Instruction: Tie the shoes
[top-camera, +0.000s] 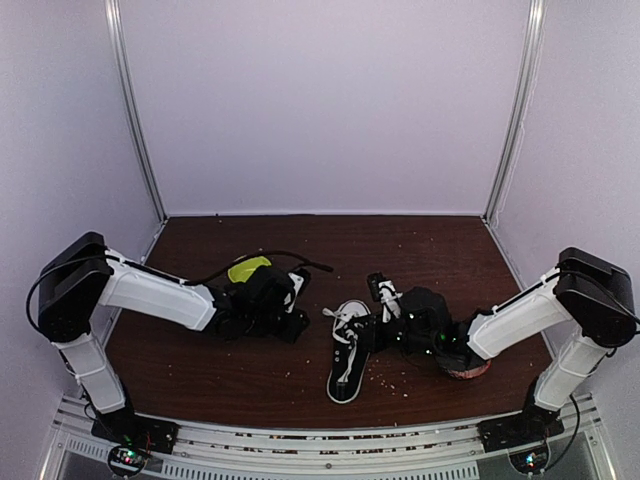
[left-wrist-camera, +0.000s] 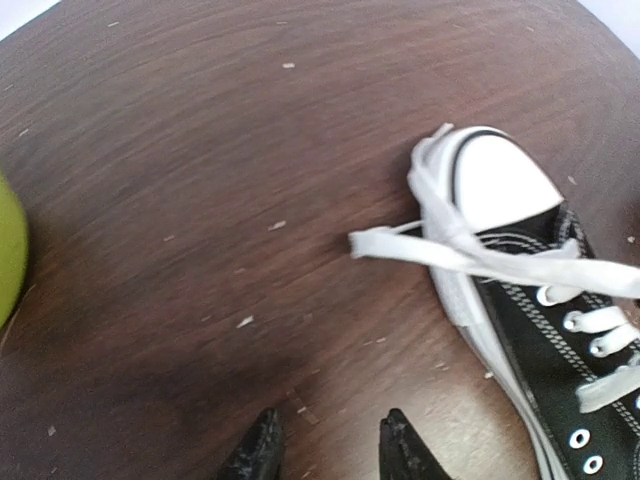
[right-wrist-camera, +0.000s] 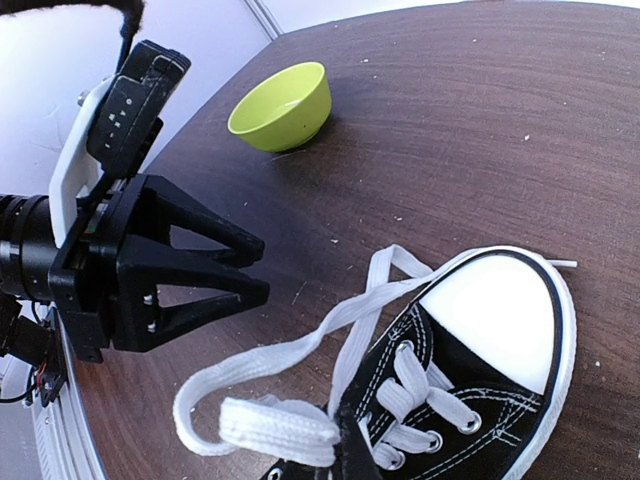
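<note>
Left gripper (left-wrist-camera: 330, 445) is held part open and empty, just left of the sneaker (top-camera: 350, 350), which lies untied between the arms. Right gripper (right-wrist-camera: 348, 450) is pinched shut on a lace loop (right-wrist-camera: 270, 425). Knotting is judged barely begun, so the loose lace end (left-wrist-camera: 380, 243) likely needs to be gripped next.

both my arms wear white shells on the long links, left arm (top-camera: 150, 290) and right arm (top-camera: 515, 315), with boxy black housings (top-camera: 70, 285) at the upper joints. a thin black cable (top-camera: 318, 265) loops above the left tool (right-wrist-camera: 263, 268). its black fingers (right-wrist-camera: 245, 247) are open triangular frames dotted with pale screws. behind the tool, a white bracket (right-wrist-camera: 75, 170) carries a black module (right-wrist-camera: 135, 100).
</note>
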